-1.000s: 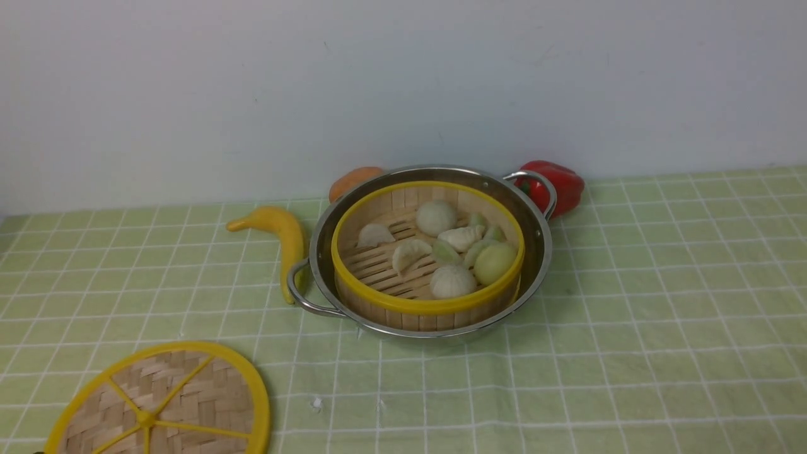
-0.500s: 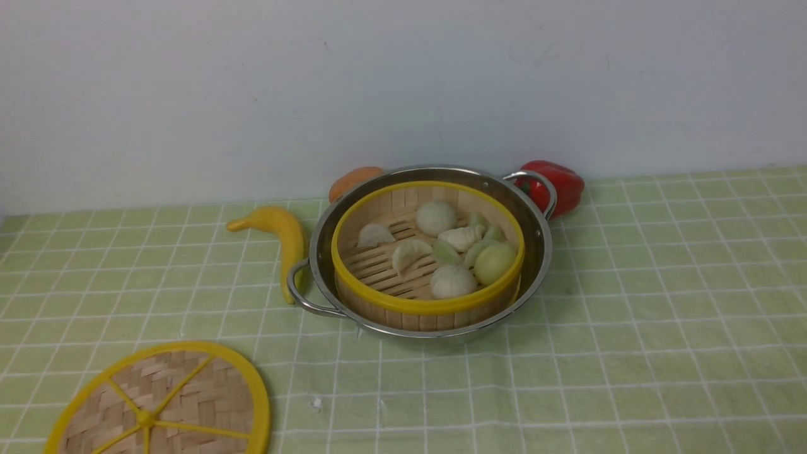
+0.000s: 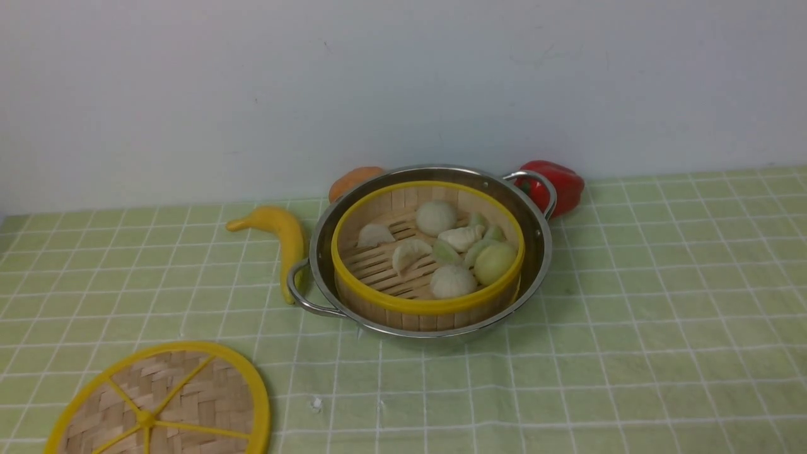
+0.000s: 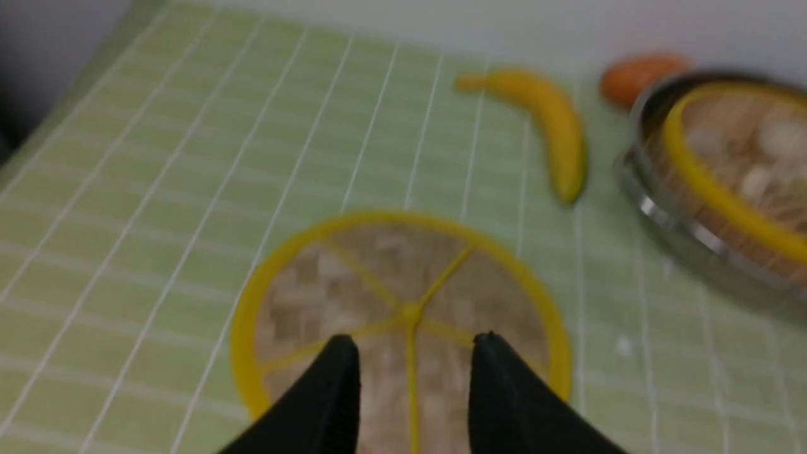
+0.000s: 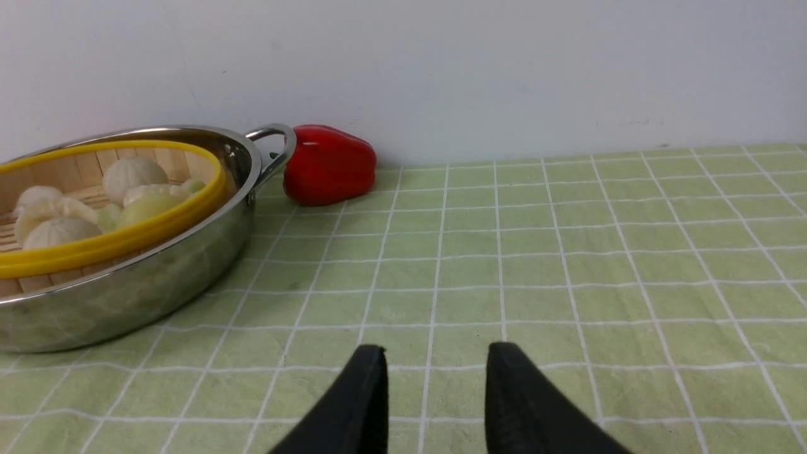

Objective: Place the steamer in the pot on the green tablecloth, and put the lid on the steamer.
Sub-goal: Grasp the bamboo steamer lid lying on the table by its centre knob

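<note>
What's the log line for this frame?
steamer: in pot | lid: flat on green tablecloth, off steamer | left gripper: open, over lid | right gripper: open, empty

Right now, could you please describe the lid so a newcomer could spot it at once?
Find the shiny pot holding the steamer on the green tablecloth. Nearer the robot, to its left, the lid lies flat on the cloth. Unlike the deep steamer, it is a woven disc with yellow spokes meeting at a knob.
</note>
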Robot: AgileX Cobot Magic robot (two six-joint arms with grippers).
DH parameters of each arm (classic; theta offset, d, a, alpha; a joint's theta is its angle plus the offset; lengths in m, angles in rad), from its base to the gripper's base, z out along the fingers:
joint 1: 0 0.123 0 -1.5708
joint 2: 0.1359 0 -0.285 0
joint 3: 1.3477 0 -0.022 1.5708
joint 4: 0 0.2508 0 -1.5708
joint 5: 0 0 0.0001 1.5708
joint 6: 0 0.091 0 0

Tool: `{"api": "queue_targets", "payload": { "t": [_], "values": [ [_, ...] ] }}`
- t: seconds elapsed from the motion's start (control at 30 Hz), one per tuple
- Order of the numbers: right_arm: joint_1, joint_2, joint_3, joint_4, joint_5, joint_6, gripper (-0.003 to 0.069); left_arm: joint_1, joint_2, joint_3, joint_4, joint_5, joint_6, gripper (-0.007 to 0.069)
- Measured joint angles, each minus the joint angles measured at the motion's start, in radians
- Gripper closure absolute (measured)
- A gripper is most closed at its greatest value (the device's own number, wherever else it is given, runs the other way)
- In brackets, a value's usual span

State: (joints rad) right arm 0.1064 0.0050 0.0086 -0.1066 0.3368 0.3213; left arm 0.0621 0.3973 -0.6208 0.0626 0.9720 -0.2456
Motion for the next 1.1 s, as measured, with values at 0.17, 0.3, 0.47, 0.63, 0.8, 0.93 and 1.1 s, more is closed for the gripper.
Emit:
{"api": "queue_targets", "payload": {
  "t": [0.17, 0.3, 0.47, 0.63, 0.8, 0.93, 1.1],
  "values": [
    [0.0, 0.0, 0.0, 0.0, 0.0, 0.004, 0.0419, 0.0, 0.249, -0.084, 0.007, 0.12, 0.1, 0.0382],
    [0.0, 0.0, 0.0, 0.0, 0.0, 0.007, 0.0419, 0.0, 0.444, -0.098, 0.007, 0.09, 0.292, 0.0382],
    [0.0, 0.0, 0.0, 0.0, 0.0, 0.007, 0.0419, 0.0, 0.692, -0.102, -0.049, -0.042, 0.514, 0.0382],
    [0.0, 0.0, 0.0, 0.0, 0.0, 0.007, 0.0419, 0.0, 0.87, -0.115, -0.137, -0.166, 0.583, 0.0382],
    [0.0, 0.0, 0.0, 0.0, 0.0, 0.008, 0.0419, 0.0, 1.008, -0.147, -0.161, -0.191, 0.59, 0.0382],
    [0.0, 0.0, 0.0, 0.0, 0.0, 0.008, 0.0419, 0.0, 1.062, -0.157, -0.157, -0.189, 0.571, 0.0382],
    [0.0, 0.0, 0.0, 0.0, 0.0, 0.008, 0.0419, 0.0, 1.081, -0.161, -0.157, -0.205, 0.546, 0.0382]
  ]
}}
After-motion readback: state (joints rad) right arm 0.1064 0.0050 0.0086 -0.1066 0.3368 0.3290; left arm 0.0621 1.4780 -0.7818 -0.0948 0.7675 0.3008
